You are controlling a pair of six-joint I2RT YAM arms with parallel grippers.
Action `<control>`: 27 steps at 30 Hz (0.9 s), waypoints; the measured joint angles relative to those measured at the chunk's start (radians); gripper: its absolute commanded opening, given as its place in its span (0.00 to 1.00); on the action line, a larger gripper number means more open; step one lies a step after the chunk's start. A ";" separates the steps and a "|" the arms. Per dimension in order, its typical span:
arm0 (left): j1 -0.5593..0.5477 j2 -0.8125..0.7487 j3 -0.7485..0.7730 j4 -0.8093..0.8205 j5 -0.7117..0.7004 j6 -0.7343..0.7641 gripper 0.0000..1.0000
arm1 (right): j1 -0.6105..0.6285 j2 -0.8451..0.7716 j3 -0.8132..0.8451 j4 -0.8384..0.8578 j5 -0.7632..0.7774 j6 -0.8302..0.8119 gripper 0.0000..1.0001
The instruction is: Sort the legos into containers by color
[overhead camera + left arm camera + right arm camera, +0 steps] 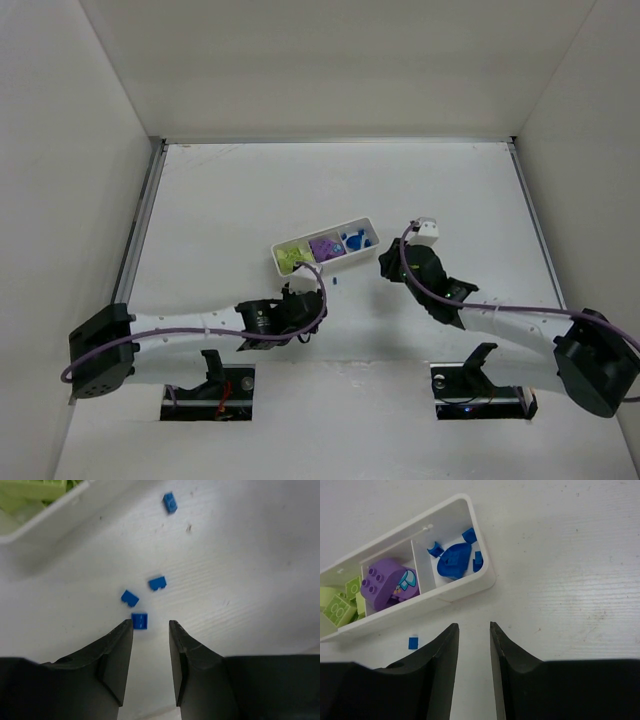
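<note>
The white tray [276, 262] lies tilted at mid-table with three compartments: yellow-green legos [292, 256] on the left, purple blocks [324, 246] in the middle, blue pieces [355, 239] on the right. In the right wrist view these are the green bricks [340, 606], the purple block [387, 580] and a fan-shaped blue piece [454, 561]. Several tiny blue bits [157, 583] lie loose on the table. One bit [140, 620] sits just beyond the tips of my left gripper [150, 625], which is open and empty. My right gripper [472, 626] is open, empty, near the tray's blue end.
Another blue bit [170, 502] lies farther out, near the tray's corner [60, 515]. In the right wrist view a single blue bit [413, 642] rests on the table below the tray wall [445, 592]. White walls enclose the table on three sides.
</note>
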 measured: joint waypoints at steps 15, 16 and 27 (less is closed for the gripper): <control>-0.043 0.147 -0.028 0.027 -0.012 -0.043 0.33 | 0.047 0.058 0.031 0.015 -0.010 -0.008 0.39; -0.042 0.153 -0.028 0.027 -0.014 -0.043 0.33 | 0.049 0.059 0.033 0.015 -0.010 -0.009 0.39; -0.027 0.177 -0.033 0.060 -0.027 -0.042 0.17 | 0.098 0.092 0.060 0.015 -0.012 -0.022 0.41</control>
